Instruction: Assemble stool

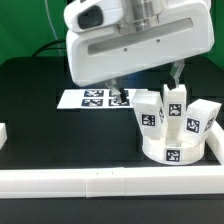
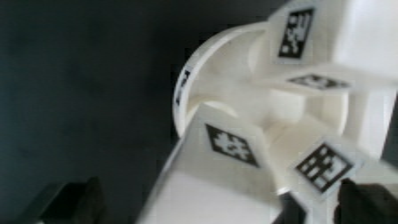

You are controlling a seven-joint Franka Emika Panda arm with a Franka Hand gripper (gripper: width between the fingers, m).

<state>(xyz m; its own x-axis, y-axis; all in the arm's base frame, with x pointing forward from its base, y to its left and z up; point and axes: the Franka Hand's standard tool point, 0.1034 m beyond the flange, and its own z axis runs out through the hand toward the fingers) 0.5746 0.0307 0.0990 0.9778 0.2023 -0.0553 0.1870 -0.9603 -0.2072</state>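
The white round stool seat (image 1: 175,153) lies on the black table at the exterior view's right, a tag on its rim. Three white tagged block legs stand on it: one (image 1: 149,111) upright and two leaning outward. My gripper (image 1: 147,84) hangs just above and behind the legs, its fingers spread wide and holding nothing. In the wrist view the gripper (image 2: 222,206) shows two dark fingertips (image 2: 71,203) far apart. The seat rim (image 2: 199,72) and tagged legs (image 2: 267,148) lie ahead of them.
The marker board (image 1: 88,98) lies flat behind the seat, toward the exterior view's left. A long white border rail (image 1: 100,183) runs along the near table edge. A short white piece (image 1: 3,133) sits at the exterior view's left edge.
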